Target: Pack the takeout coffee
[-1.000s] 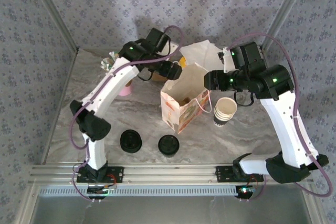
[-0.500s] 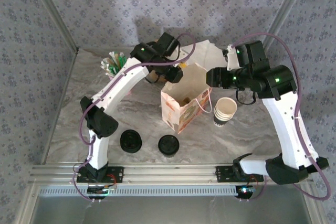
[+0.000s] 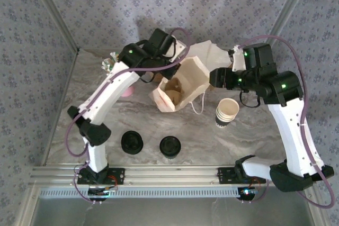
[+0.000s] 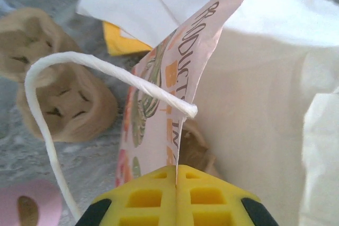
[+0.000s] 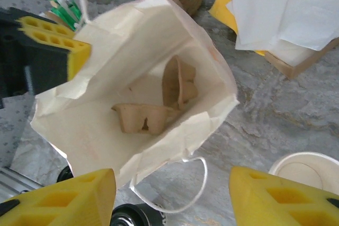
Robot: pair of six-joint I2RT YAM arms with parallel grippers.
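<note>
- While the left gripper (image 4: 176, 183) clamps the rim of the tilted printed paper bag (image 3: 177, 86), the right gripper (image 5: 172, 199) hangs spread wide over its mouth.
- Before the bag, outside it, the black-lidded paper coffee cup (image 3: 170, 145) seemingly stands beside a round black lid stack (image 3: 132, 142); which is which is unsure.

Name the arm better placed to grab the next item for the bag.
Probably right. The left gripper is shut on the paper bag rim, holding it tilted open. The right gripper is open and empty above the bag mouth, near the cup stack.
</note>
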